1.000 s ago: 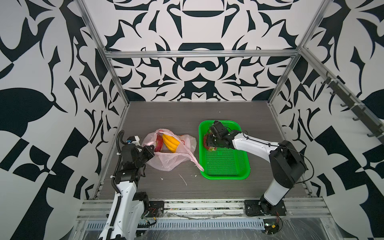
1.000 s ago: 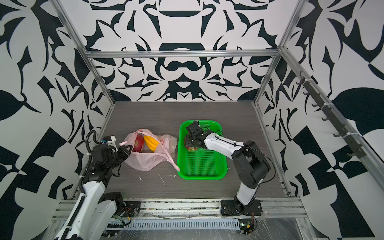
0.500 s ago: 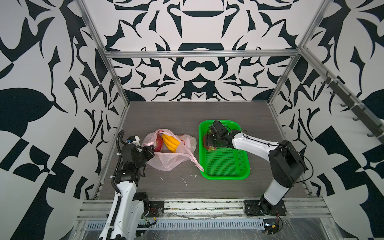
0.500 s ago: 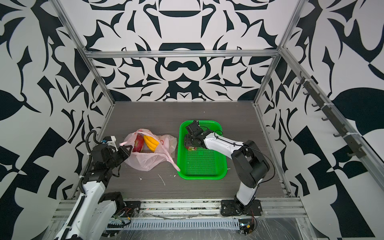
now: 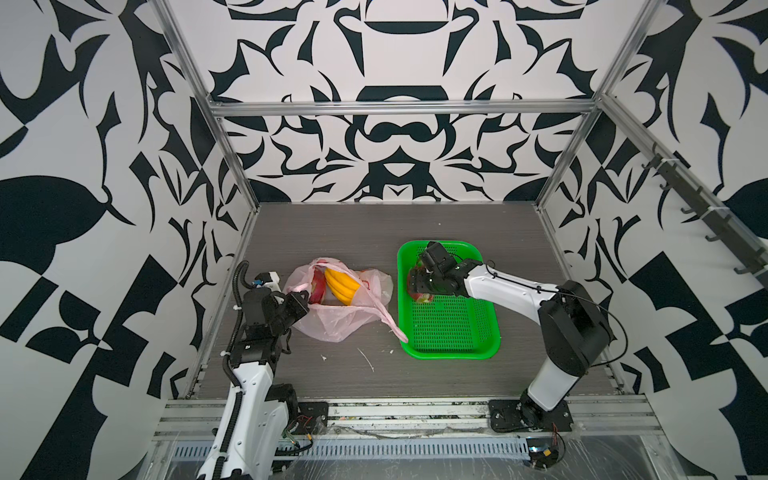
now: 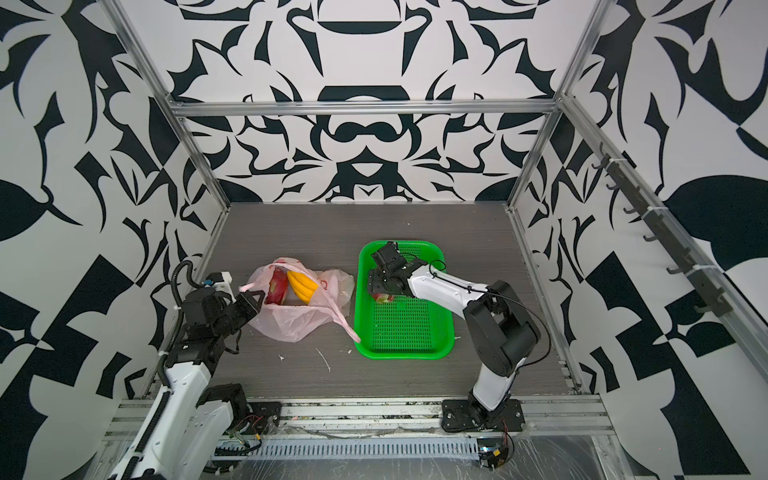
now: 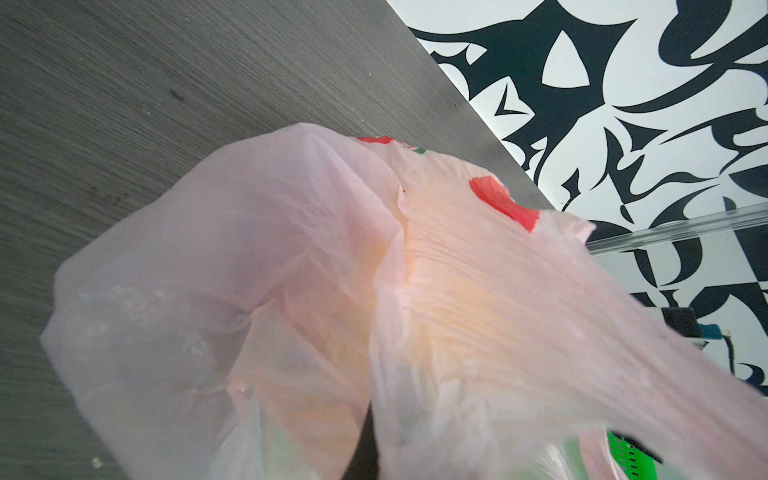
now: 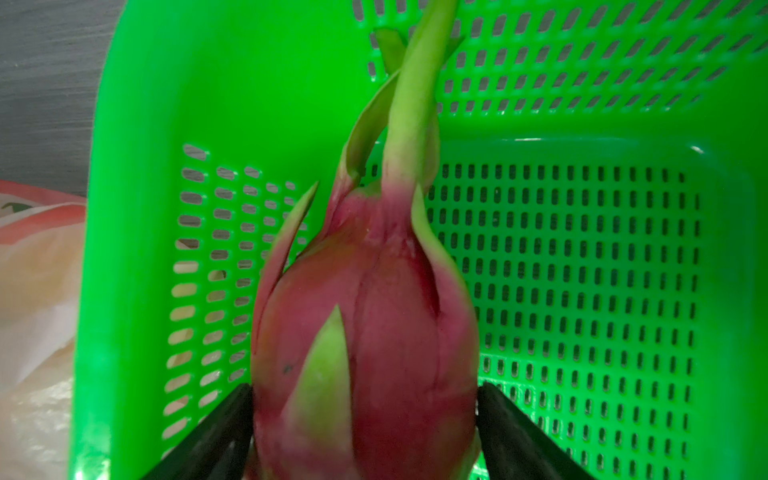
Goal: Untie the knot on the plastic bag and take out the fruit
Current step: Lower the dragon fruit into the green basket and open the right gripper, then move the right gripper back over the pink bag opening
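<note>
I have the left gripper point(image 5: 301, 297) pinched fully closed on the rim of the plastic bag point(image 5: 334, 326), on the bag's side facing the left edge of the table point(image 5: 374, 232); in the left wrist view the pink film fills most of the frame, drawn taut toward the camera, and it hides the fingertips. The bag lies slumped left of the table's middle with its mouth gaping. Inside it, in both top views, I see the bananas point(image 6: 303, 284) and, just beside them on the left-edge side, a dragon fruit point(image 6: 276, 289). One loop handle point(image 5: 390, 324) trails across the table and reaches the near left corner of the green basket point(image 5: 451, 355); the basket sits right of the table's middle. The right gripper point(image 8: 365, 392) reaches into the basket's far left part, spread wide around a second dragon fruit point(image 8: 374, 307) close to the basket's left wall; its fingers point(image 8: 216, 432) stand right against the fruit's two flanks; I cannot tell whether they press it or merely touch.
</note>
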Action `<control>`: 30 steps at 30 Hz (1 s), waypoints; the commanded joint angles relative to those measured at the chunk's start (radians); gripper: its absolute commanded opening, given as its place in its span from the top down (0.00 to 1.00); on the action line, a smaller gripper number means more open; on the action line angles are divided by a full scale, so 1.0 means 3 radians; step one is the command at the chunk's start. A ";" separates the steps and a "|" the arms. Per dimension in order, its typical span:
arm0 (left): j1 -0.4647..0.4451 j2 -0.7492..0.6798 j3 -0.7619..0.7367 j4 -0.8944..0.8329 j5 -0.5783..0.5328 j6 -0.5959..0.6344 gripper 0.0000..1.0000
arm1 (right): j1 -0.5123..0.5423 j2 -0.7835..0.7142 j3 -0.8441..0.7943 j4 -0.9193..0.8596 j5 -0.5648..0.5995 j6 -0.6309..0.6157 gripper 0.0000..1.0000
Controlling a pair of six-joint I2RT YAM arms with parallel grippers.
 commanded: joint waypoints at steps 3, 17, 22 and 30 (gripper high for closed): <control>0.0010 -0.0006 0.0037 -0.0051 -0.0018 0.0047 1.00 | -0.0013 -0.0248 0.0090 -0.0073 0.0134 -0.0030 0.13; 0.0010 0.0004 0.0065 -0.0081 -0.0063 0.0104 1.00 | 0.0070 -0.0593 0.0113 -0.0144 0.0245 -0.0172 0.17; 0.0012 0.0004 0.0067 -0.0087 -0.0095 0.0122 1.00 | 0.0449 -0.0774 0.0266 -0.0139 0.0468 -0.0500 0.26; 0.0011 -0.0100 0.0039 -0.0127 -0.0102 0.0134 1.00 | 0.1329 -0.0439 0.0877 0.0158 0.0574 -0.1001 0.34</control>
